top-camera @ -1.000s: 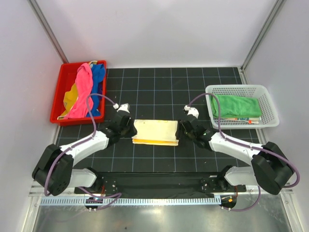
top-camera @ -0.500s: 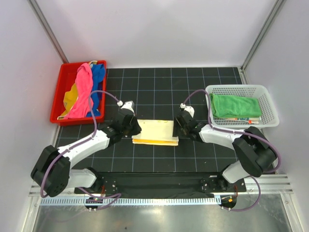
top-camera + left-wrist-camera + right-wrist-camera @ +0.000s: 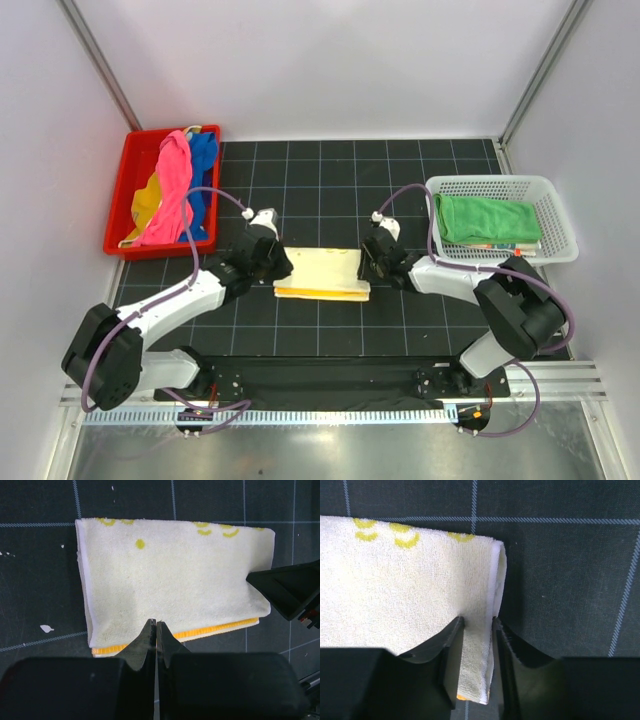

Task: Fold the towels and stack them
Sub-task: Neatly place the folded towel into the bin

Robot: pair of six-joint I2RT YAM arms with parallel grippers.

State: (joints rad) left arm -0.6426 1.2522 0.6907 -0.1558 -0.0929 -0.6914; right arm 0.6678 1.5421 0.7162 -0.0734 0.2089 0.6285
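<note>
Folded towel (image 3: 320,272) flat on the worktop (image 3: 330,185).
The left end effector (image 3: 156,624) is closed at its left end; the right end effector (image 3: 477,621) stands parted, straddling its right fold.

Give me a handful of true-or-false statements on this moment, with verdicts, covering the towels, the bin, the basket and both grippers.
1. A green towel lies in the white basket. True.
2. The red bin is empty. False: it holds a pink towel and a blue towel, among others.
3. The left gripper is wide open. False: it is shut, at the edge of the pale yellow towel.
4. The right gripper has a finger on either side of that towel's folded end. True.
5. The pale yellow towel lies spread out in one layer. False: it is folded.
</note>
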